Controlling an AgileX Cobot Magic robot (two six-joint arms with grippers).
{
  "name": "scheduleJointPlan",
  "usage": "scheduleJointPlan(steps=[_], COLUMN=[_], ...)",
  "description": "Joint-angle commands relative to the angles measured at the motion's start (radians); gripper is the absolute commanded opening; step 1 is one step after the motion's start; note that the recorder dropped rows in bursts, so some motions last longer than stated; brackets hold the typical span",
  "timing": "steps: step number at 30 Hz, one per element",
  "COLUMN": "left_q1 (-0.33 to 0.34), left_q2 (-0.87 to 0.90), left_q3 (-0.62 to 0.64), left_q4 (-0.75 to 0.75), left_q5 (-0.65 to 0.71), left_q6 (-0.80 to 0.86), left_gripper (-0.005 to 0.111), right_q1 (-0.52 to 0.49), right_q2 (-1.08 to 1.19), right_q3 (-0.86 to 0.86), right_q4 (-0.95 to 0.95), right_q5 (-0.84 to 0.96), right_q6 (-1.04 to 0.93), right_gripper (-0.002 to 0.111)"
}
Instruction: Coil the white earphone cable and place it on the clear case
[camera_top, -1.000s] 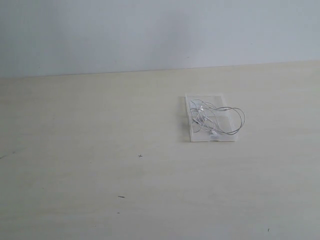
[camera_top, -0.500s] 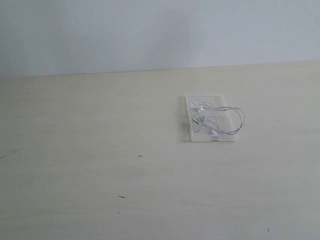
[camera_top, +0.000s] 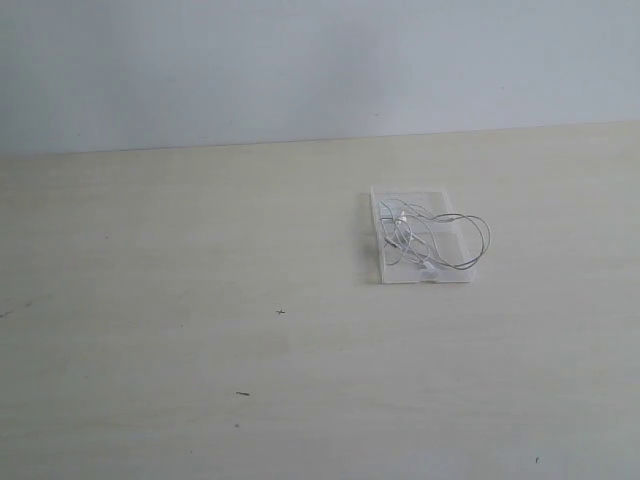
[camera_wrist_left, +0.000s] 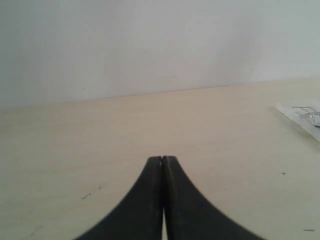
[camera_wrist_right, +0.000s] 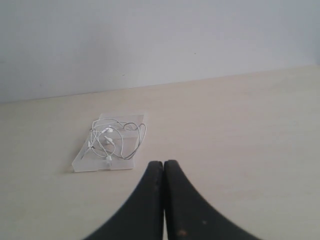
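The white earphone cable (camera_top: 440, 238) lies in loose loops on the clear case (camera_top: 385, 272), right of the table's middle; one loop hangs a little past the case's right edge. In the right wrist view the cable (camera_wrist_right: 125, 142) and case (camera_wrist_right: 82, 162) lie ahead of my right gripper (camera_wrist_right: 163, 162), which is shut on nothing and well apart from them. My left gripper (camera_wrist_left: 162, 158) is shut and empty over bare table, with only a corner of the case (camera_wrist_left: 292, 111) and a bit of cable (camera_wrist_left: 306, 114) at that view's edge. Neither gripper shows in the exterior view.
The pale wooden table (camera_top: 200, 300) carries a few small dark specks (camera_top: 242, 394). A plain white wall (camera_top: 300, 60) rises behind its far edge.
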Motion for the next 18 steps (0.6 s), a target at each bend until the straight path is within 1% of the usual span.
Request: scheduleJointPlan(steps=[1, 3, 6, 10, 14, 18], left_q1=[0.004, 0.01, 0.063, 0.143, 0.152, 0.152], left_q2=[-0.004, -0.004, -0.004, -0.004, -0.004, -0.004], left_q3=[0.002, 0.002, 0.002, 0.002, 0.002, 0.002], left_q4=[0.004, 0.004, 0.054, 0.054, 0.054, 0.047], left_q5=[0.038, 0.06, 0.092, 0.096, 0.14, 0.141], left_q6=[0.005, 0.005, 0.009, 0.018, 0.02, 0.016], left_gripper=[0.0, 0.0, 0.0, 0.0, 0.0, 0.0], right_q1=[-0.005, -0.005, -0.005, -0.005, -0.005, -0.005], right_q2=[-0.006, -0.006, -0.006, -0.006, -0.006, -0.006], right_q3=[0.005, 0.005, 0.005, 0.005, 0.005, 0.005], right_q4=[-0.004, -0.004, -0.004, -0.004, -0.004, -0.004], right_q5=[-0.008, -0.008, -0.008, -0.008, -0.008, -0.008], right_q6=[-0.008, -0.008, -0.008, -0.008, -0.008, -0.008], right_gripper=[0.0, 0.0, 0.0, 0.0, 0.0, 0.0])
